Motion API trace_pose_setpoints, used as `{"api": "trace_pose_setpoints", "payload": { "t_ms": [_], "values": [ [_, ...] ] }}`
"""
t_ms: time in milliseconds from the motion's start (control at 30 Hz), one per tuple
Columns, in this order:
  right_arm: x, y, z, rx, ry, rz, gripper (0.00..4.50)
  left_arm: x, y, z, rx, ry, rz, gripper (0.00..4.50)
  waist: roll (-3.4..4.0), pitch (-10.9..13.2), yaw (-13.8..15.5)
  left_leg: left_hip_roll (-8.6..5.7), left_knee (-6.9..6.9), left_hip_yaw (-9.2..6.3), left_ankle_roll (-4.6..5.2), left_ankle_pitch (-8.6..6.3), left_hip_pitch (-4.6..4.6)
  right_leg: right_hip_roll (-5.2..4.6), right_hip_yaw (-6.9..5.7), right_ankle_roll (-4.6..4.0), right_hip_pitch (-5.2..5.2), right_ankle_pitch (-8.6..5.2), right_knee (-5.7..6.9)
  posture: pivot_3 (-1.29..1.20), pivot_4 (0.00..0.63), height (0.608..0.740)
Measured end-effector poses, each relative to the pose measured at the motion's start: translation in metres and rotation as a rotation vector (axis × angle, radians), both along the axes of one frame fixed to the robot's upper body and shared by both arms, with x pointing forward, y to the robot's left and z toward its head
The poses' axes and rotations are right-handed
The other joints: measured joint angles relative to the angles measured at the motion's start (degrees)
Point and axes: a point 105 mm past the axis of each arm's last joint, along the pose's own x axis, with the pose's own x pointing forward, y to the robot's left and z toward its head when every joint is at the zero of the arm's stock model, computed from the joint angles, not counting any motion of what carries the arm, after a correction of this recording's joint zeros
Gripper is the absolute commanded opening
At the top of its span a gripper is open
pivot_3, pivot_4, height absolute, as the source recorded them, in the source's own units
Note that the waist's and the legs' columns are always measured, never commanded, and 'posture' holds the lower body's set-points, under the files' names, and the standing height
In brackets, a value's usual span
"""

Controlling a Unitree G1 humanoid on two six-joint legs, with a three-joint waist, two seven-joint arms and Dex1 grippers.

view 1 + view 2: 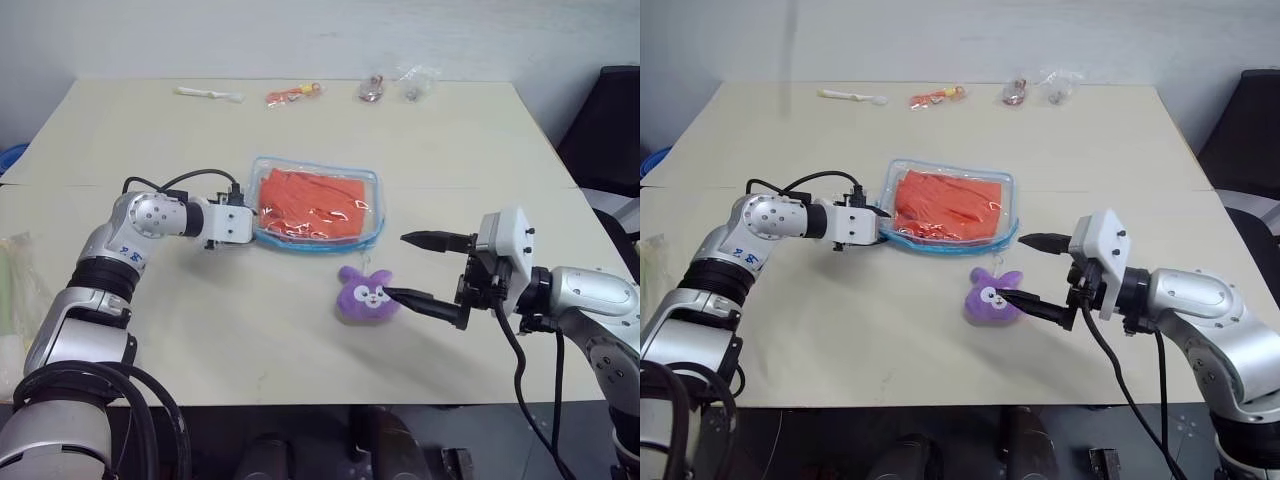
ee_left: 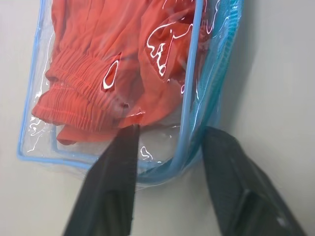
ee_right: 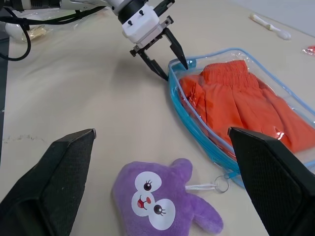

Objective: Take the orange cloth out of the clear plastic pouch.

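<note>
L end effector [image 3: 170, 61]: at the near-left corner of the clear plastic pouch [image 1: 372, 182]. Fingers straddle the pouch's blue edge; one fingertip [image 2: 129, 135] lies on the clear top film, the other is outside the rim, on the worktop side. Gap betw. fingers is narrow. Whether they actually pinch the rim cannot be confirmed.

R end effector [image 1: 412, 268]: fully open, fingers spread wide, holding nothing. Hovers over the worktop [image 1: 450, 140] at the R side; lower finger tip is just beside the purple plush bunny [image 1: 364, 295], contact not determinable.

Clear plastic pouch: flat, rectangular, see-through film w/ blue zipper edge all round. Lies flat near worktop centre, long side across. Film shows glare patches and wrinkles. Blue rim bulges outward at the corner by the L end effector.

Orange cloth [image 1: 312, 203]: inside the pouch, fills most of it. Bright orange-red, soft, folded/bunched. One end has a gathered, ribbed band (elastic-type shirring), seen close in the L wrist view; that end faces the L end effector's corner. Rest shows loose folds.

Purple plush bunny: face-up on worktop, just in front of the pouch, apart from it. White eyes, small metal ring on a white loop at its ear side.

Far worktop edge: white stick-shaped item [image 1: 208, 94], small orange packet [image 1: 293, 95], two small clear packets [image 1: 395, 85], well apart from the pouch.
</note>
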Motion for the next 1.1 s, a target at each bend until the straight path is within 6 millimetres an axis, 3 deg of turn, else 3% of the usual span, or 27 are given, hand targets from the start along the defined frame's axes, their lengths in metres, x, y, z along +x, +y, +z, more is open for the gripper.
{"api": "trace_pose_setpoints", "payload": {
  "t_ms": [100,233,467,633,733,933,1100],
  "values": [
    [0.0,0.0,0.0,-0.005,0.001,0.002,4.5,-0.006,0.003,-0.002,-0.004,0.015,-0.015,0.01,0.0,0.0,-0.03,0.0,-0.01,0.0,0.0,0.0,0.0,0.0,0.0,0.0,0.0,0.0,-0.01,0.0,0.15,0.74],
    [-0.003,-0.003,-0.004,-0.041,0.018,0.013,4.5,-0.017,0.007,-0.009,-0.01,0.047,-0.015,0.01,0.0,0.0,-0.11,0.02,0.0,-0.01,0.0,0.0,0.02,0.0,0.0,0.0,0.0,0.0,0.0,0.0,0.15,0.74],
    [-0.008,-0.006,-0.01,-0.066,0.049,0.041,4.5,-0.076,0.024,-0.019,-0.015,0.095,0.01,0.01,0.01,0.0,-0.24,0.09,0.02,-0.06,-0.01,0.0,0.04,-0.01,0.04,0.0,-0.05,0.0,0.0,0.0,0.15,0.74],
    [-0.013,-0.007,-0.016,-0.077,0.081,0.069,4.5,-0.102,0.037,-0.015,-0.001,0.111,0.12,0.01,0.01,0.0,0.57,0.05,0.06,-0.15,0.02,-0.02,0.01,-0.01,0.09,0.0,0.01,0.0,-0.04,0.0,0.15,0.74],
    [-0.017,-0.008,-0.019,-0.086,0.105,0.091,4.5,-0.115,0.032,-0.012,-0.018,0.107,0.155,0.01,0.01,0.0,1.11,0.04,0.03,-0.11,0.04,-0.04,0.01,0.0,0.13,0.0,0.01,0.0,-0.07,0.0,0.15,0.74],
    [-0.022,-0.008,-0.021,-0.101,0.127,0.128,4.5,-0.106,0.032,-0.009,-0.066,0.058,0.202,0.01,0.01,0.0,1.44,0.03,0.02,-0.08,0.04,-0.04,-0.02,0.02,0.14,-0.02,0.06,0.01,-0.06,0.0,0.15,0.74],
    [-0.021,-0.007,-0.019,-0.101,0.116,0.134,4.5,-0.089,0.033,-0.009,-0.033,-0.035,0.139,0.01,0.01,0.0,1.39,0.04,-0.02,-0.04,0.04,-0.04,-0.01,0.03,0.14,-0.02,0.04,0.01,-0.06,0.0,0.15,0.74]
  ]
}}
